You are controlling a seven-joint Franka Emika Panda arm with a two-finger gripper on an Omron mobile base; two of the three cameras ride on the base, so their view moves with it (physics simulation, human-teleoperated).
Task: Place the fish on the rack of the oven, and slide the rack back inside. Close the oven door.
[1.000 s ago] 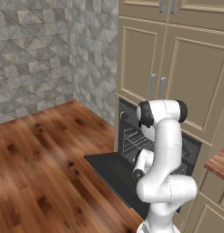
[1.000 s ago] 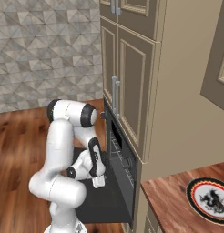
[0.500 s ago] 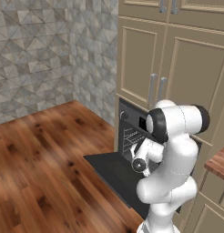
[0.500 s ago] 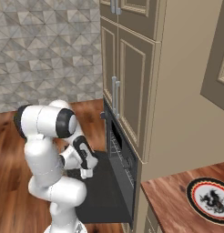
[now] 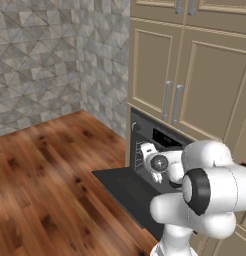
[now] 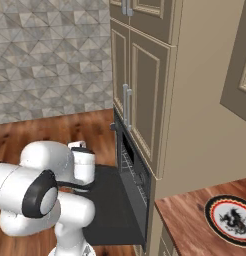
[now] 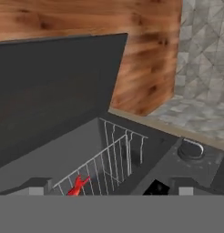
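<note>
The oven door [image 5: 126, 189] lies fully lowered, flat and level in front of the oven [image 5: 160, 145], above the wood floor [image 5: 40, 175]. In the hand view the rack [image 7: 102, 164] shows as a silver wire grid inside the cavity, beside the black door panel. The fish [image 7: 77, 185], small and red, rests on the rack near the lower edge of that view. The gripper's jaws stand spread wide and released, with nothing between them; the fingertips themselves are barely visible. The arm's wrist hangs over the open door, just before the cavity. A round black-rimmed plate [image 6: 231, 220] sits on the wooden table [image 6: 185, 220] right of the oven.
</note>
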